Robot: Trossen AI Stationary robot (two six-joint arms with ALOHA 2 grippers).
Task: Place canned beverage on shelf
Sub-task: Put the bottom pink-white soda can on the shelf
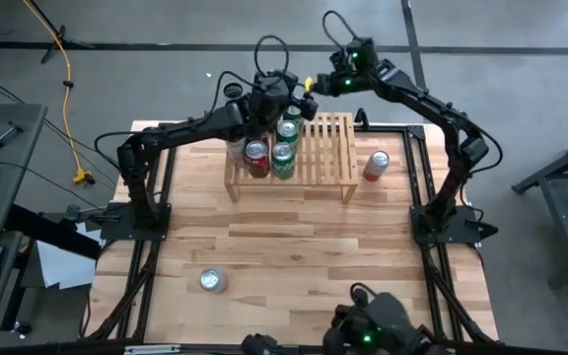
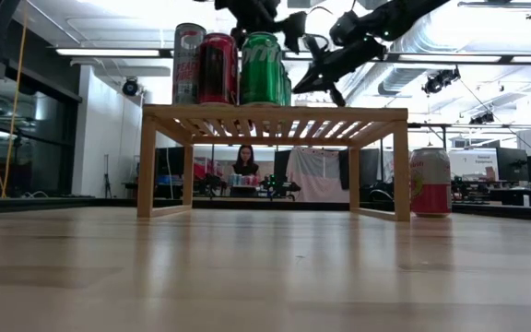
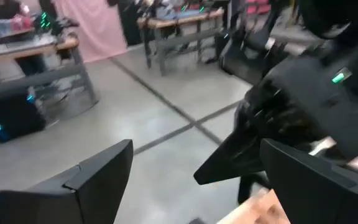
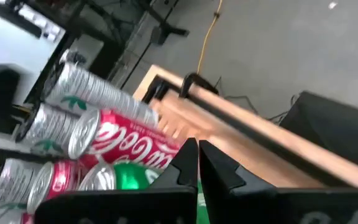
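Left hand (image 1: 282,102) spread wide over upright red and green cans (image 1: 269,156) on slatted light-wood shelf (image 1: 328,158).

- A red can (image 4: 132,146) on the shelf (image 4: 241,146) bore the white Coca-Cola script, seen in the right wrist view.
- Lettering on the other cans was too small or blurred to read.

Overhead strip lights (image 2: 118,53) glare bright white in the low view, leaving the cans (image 2: 233,68) on the shelf (image 2: 275,115) partly backlit and the near tabletop (image 2: 265,277) soft and out of focus. The high view is evenly lit with faint shadows under the shelf. The left wrist view is smeared by motion blur; the right wrist view blurs close up.
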